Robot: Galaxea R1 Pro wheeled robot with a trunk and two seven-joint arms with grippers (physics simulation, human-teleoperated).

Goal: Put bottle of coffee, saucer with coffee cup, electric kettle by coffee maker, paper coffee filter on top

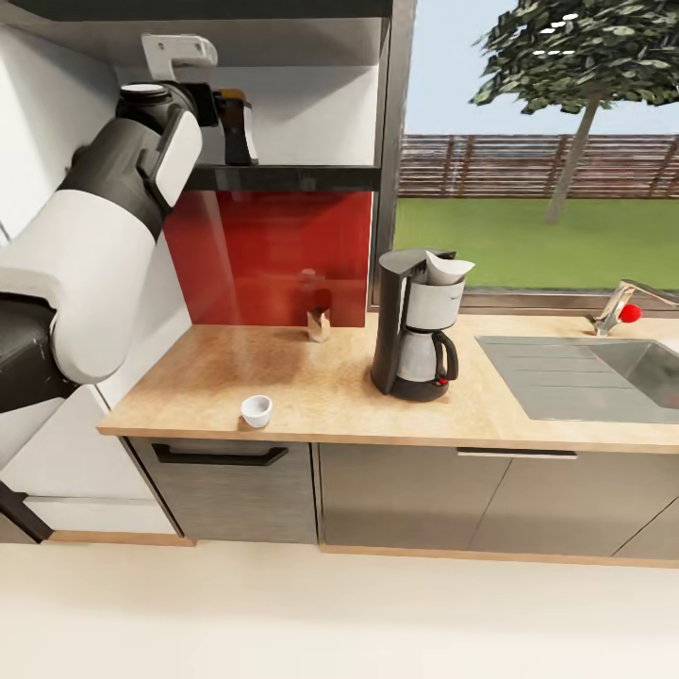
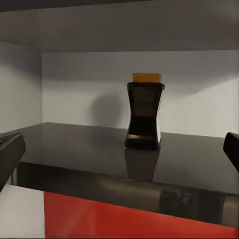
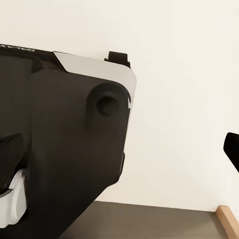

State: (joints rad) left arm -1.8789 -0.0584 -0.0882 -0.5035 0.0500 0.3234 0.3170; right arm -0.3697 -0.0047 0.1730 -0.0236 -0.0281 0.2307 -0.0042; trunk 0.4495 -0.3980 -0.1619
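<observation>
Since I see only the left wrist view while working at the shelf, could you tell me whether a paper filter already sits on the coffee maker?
Observer: Yes, a white paper cone filter sits atop the tall black drip coffee maker.
Operator: Thank you; where is the cup?
Observer: The small white rounded cup stands near the front edge of the light beige wood-look countertop, with no saucer beneath.

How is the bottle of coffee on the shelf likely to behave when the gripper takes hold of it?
The bottle of coffee stands tall on a narrow base, so a nudge near its cap could probably tip it. Its pinched waist likely gives the fingers a secure seat. The glossy kitchen shelf mirrors it, so it may slide rather than stay put if pushed low.
</observation>
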